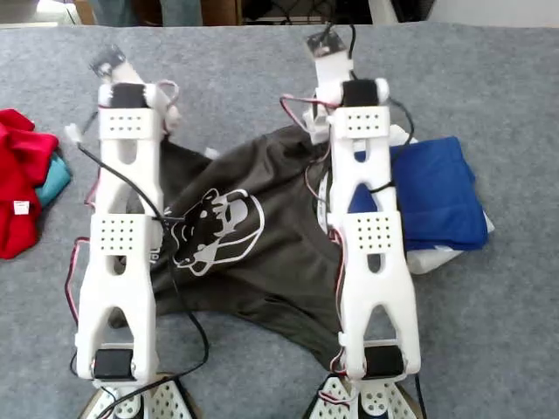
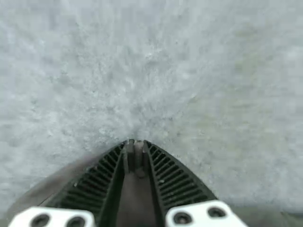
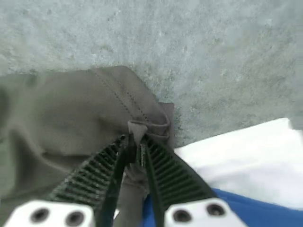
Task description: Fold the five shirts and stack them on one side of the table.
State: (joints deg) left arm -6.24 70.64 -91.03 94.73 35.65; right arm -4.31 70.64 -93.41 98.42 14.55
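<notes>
Olive shirt lies spread on the grey table, its far edge pinched by both: right gripper is clamped on a hem corner, left gripper closed on a fabric strip (apparently the same edge). Body trails toward the near side.

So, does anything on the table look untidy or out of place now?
Yes. The dark shirt lies crumpled and unfolded, one edge pinched in the right pincer. Near the left arm, the red shirt sits in a loose heap, unlike the folded blue shirt.
</notes>
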